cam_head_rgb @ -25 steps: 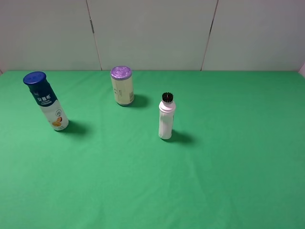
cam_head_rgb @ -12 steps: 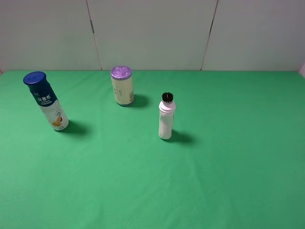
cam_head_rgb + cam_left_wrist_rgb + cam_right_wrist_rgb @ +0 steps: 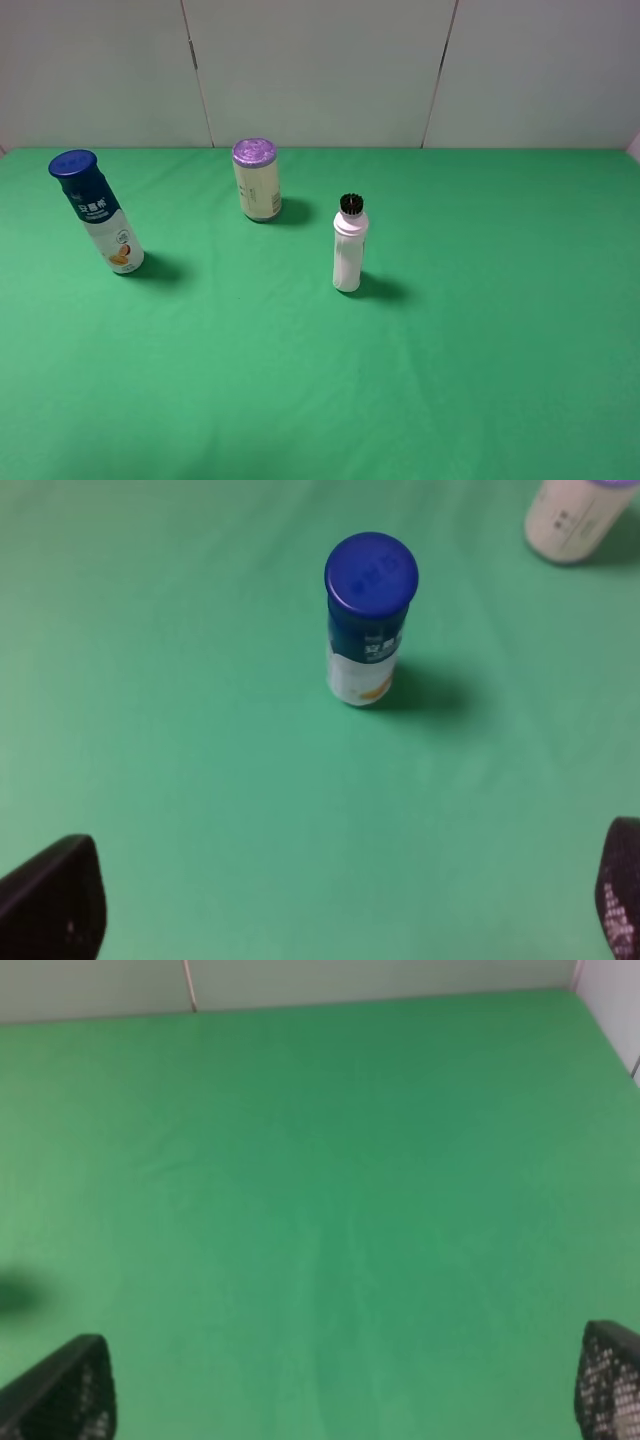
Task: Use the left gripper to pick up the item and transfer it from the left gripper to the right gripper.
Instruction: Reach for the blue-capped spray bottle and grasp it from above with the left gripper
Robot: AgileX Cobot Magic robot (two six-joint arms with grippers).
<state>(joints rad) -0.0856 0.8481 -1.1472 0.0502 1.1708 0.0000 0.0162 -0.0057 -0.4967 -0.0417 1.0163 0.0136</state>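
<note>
Left gripper [image 3: 335,915] and right gripper [image 3: 340,1395] gape empty; one blue-capped bottle [image 3: 100,215], one white bottle [image 3: 348,252], one can [image 3: 258,185].

A lightly creased green tablecloth [image 3: 480,380] filled the view from 3 to 9 o'clock. At 12 o'clock stood a pale grey panelled wall [image 3: 320,70], split by two thin dark seams [image 3: 197,75]. Light was soft and even.

Not much we can actually read here. The bottle [image 3: 103,222] has white characters on its dark blue label [image 3: 93,208], but they're too small for us to make out. The marks on its cap [image 3: 371,573] are blurred, and the can [image 3: 257,180] just shows dark print specks, also unreadable.
</note>
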